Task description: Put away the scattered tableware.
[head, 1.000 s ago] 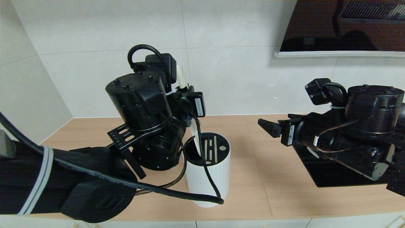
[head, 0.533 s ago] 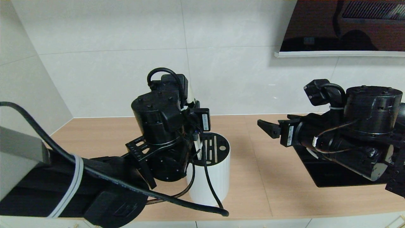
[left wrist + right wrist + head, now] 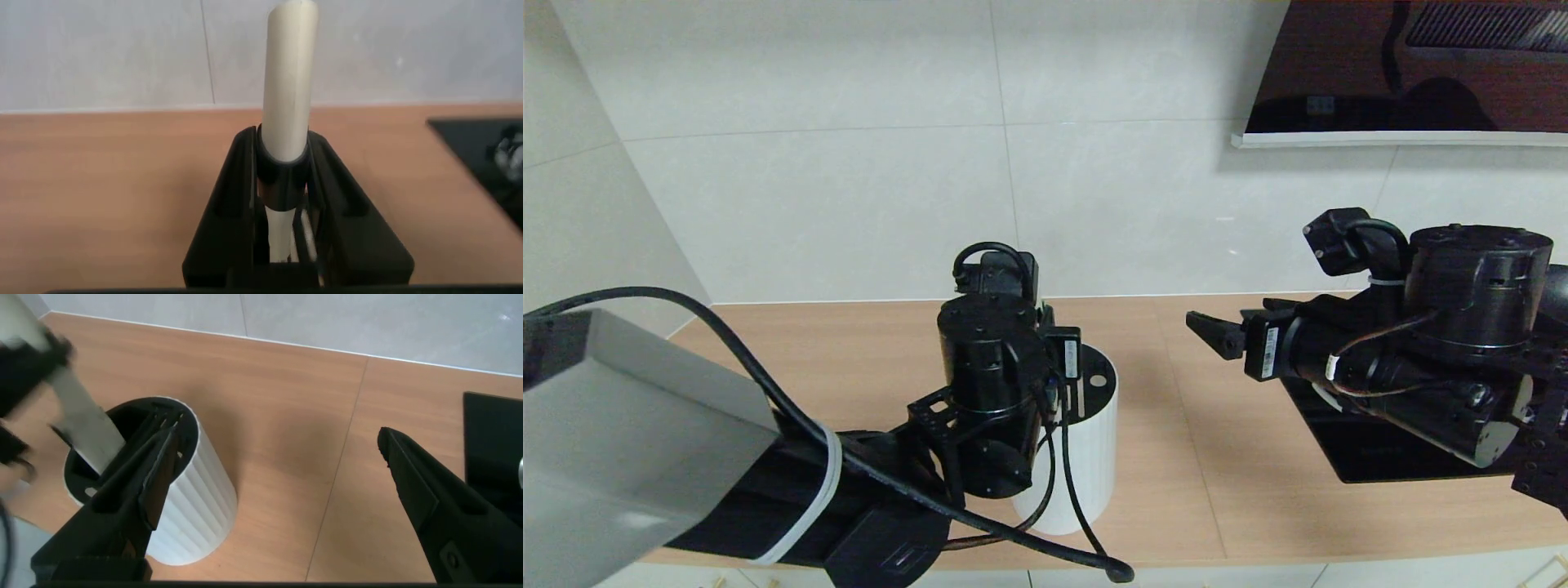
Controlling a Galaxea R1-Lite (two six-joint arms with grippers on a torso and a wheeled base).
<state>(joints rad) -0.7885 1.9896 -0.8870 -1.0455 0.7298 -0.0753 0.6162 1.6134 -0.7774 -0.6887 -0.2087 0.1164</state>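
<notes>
A white ribbed cylindrical holder [image 3: 1090,457] with a black slotted top stands on the wooden counter [image 3: 792,343]. My left gripper [image 3: 282,167] is directly above it, shut on the cream handle of a knife [image 3: 288,73] that points straight down. In the right wrist view the knife's pale blade [image 3: 86,425] reaches down into the holder [image 3: 196,510] through its top. My right gripper [image 3: 1209,331] hangs open to the right of the holder, above the counter, with nothing between its fingers [image 3: 147,478].
A black induction hob [image 3: 1347,445] is set into the counter at the right, under my right arm. A dark range hood [image 3: 1405,73] hangs at the upper right. A tiled wall runs close behind the counter. Bare counter lies left of the holder.
My left arm has come down and shifted right over the holder, sinking the knife deeper into it. The right arm has barely moved.
</notes>
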